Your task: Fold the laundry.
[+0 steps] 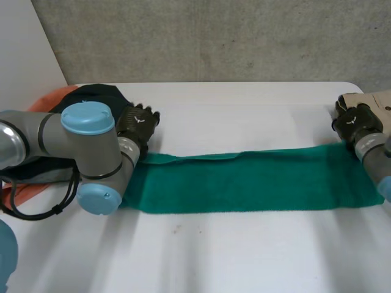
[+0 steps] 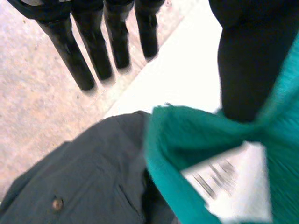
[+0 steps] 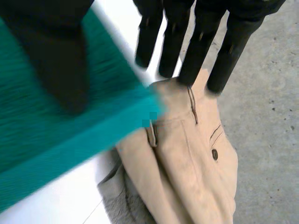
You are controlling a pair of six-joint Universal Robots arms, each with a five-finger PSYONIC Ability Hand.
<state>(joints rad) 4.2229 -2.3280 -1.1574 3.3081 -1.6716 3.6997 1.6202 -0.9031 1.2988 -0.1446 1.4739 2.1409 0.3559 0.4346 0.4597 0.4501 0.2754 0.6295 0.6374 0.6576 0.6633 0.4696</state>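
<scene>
A long green towel (image 1: 256, 180) of nubbly terry, folded into a narrow band, lies stretched across the middle of the frame on the smooth white worktop (image 1: 244, 110). Its upper edge is slightly rumpled left of centre. The left robot hand (image 1: 138, 124) is at the band's upper left corner. In its wrist view its fingers (image 2: 117, 42) are straight, spread wide and clear of the cloth, while the thumb (image 2: 247, 60) lies against the upturned corner, where a white printed label (image 2: 224, 182) shows. The right robot hand (image 1: 356, 122) is at the upper right corner, likewise wide, with fingers (image 3: 201, 42) straight past the towel's edge and the thumb (image 3: 56, 65) lying on the pile. A dark buttoned garment (image 1: 101, 93) over orange cloth (image 1: 52, 99) is heaped at the left edge, and tan trousers (image 1: 382, 99) with a button sit at the right edge. A rough grey concrete wall (image 1: 214, 36) stands behind, and bare worktop lies open above and below the towel.
</scene>
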